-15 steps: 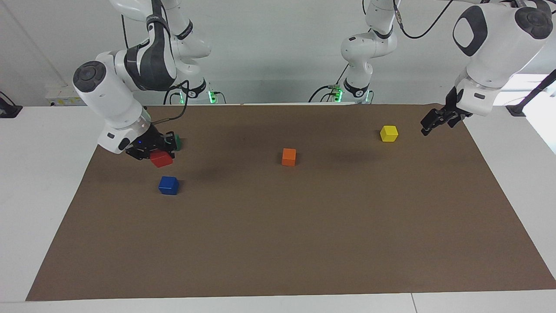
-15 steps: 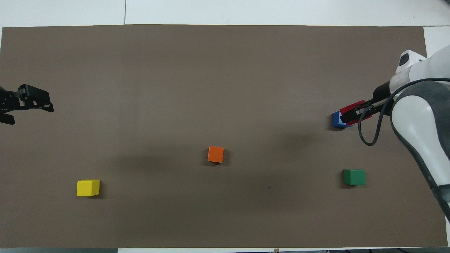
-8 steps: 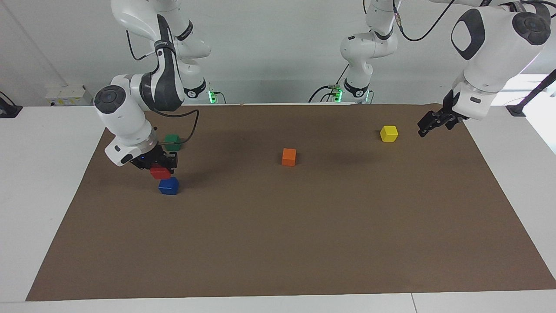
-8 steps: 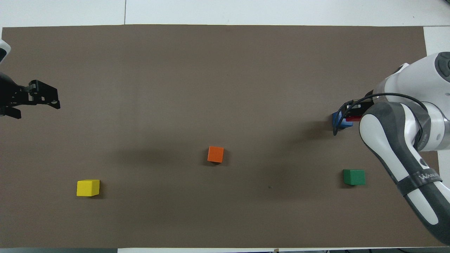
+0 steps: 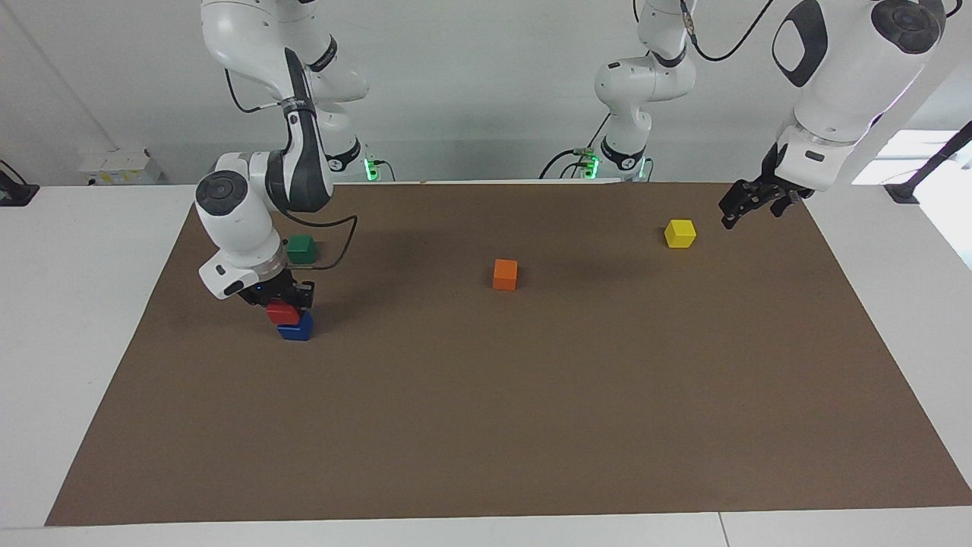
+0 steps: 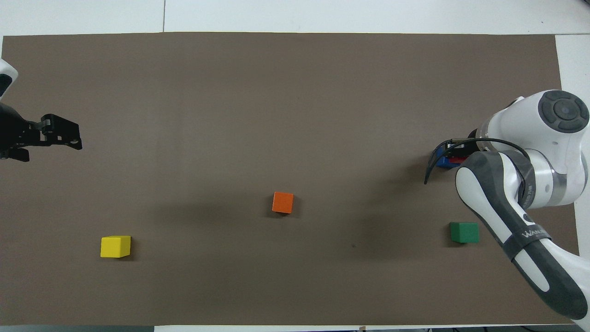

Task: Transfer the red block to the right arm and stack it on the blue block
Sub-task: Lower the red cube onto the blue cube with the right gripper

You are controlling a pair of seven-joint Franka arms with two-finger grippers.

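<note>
You have the red block (image 5: 282, 313) clamped between the right gripper (image 5: 282, 304) fingers and sitting on the blue block (image 5: 295, 328) directly beneath them, so only releasing remains, while the left gripper (image 5: 748, 205) waits open-fingered above the table beside the yellow block (image 5: 680, 233).

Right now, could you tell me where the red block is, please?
The red block sits on the blue block at the right arm's end of the table, gripped by the right tool; the green block lies nearer the robots.
</note>
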